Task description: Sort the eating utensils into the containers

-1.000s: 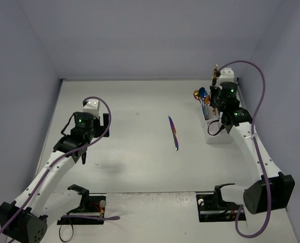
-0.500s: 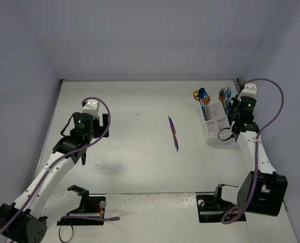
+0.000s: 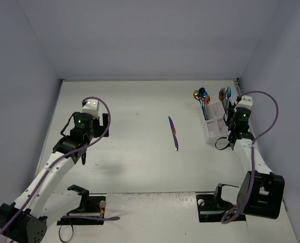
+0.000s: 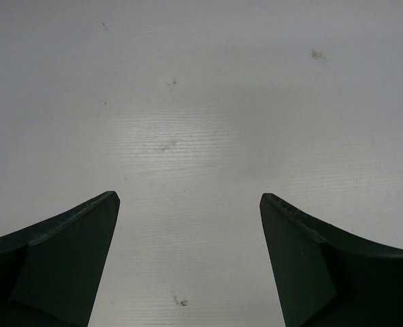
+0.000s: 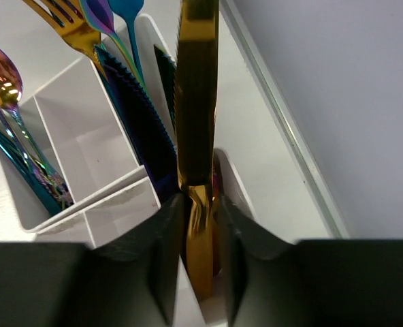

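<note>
A rainbow knife (image 3: 174, 132) lies alone mid-table. The white caddy (image 3: 214, 127) stands at the right with spoons (image 3: 200, 95) and forks (image 3: 224, 93) upright in its far compartments. My right gripper (image 3: 230, 130) is at the caddy's right side. In the right wrist view it (image 5: 198, 204) is opening around a gold knife (image 5: 196, 102) that stands in the caddy's (image 5: 120, 191) right compartment beside a dark blue knife (image 5: 137, 116). My left gripper (image 3: 82, 154) is far left, open and empty (image 4: 188, 197) over bare table.
The right wall (image 5: 337, 88) and the table's edge strip run close beside the caddy. Spoons (image 5: 1, 75) and a gold fork (image 5: 72, 27) lean in the caddy's other compartments. Arm bases and cables sit at the near edge.
My right arm swung from above the caddy to its right side and came down with the gold knife. The left arm and the rainbow knife have not moved.
</note>
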